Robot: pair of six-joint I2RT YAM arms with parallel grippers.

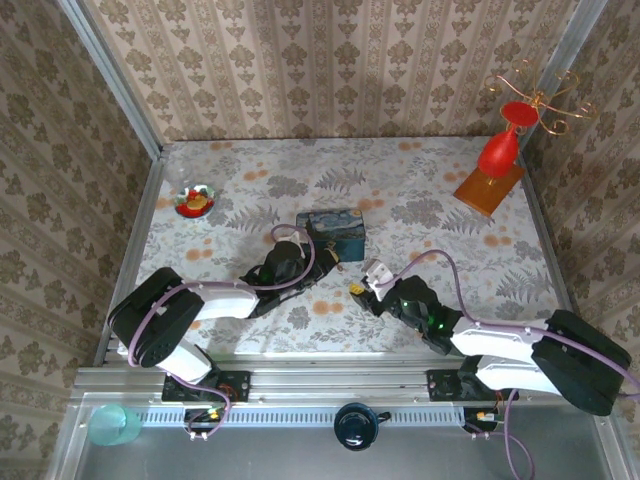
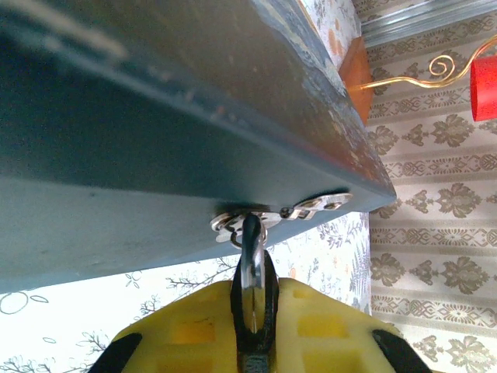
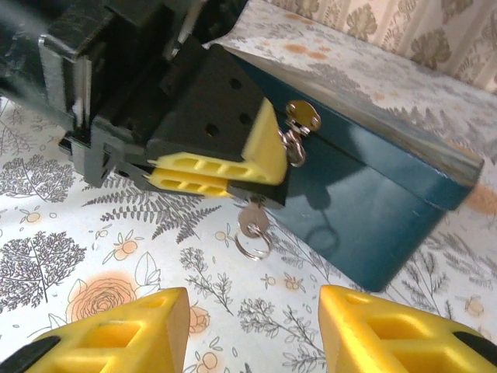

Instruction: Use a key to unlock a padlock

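Dark padlock (image 2: 250, 260) half-hidden in left pincer (image 2: 255, 315)

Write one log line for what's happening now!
left jaws: shut on padlock at tin box hasp | key: hanging below | right jaws: open, short of key

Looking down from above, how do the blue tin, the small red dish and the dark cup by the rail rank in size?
1. blue tin: clearly the largest.
2. red dish and dark cup: they look about alike, and the cup may sit nearer the camera, so I won't rank them.
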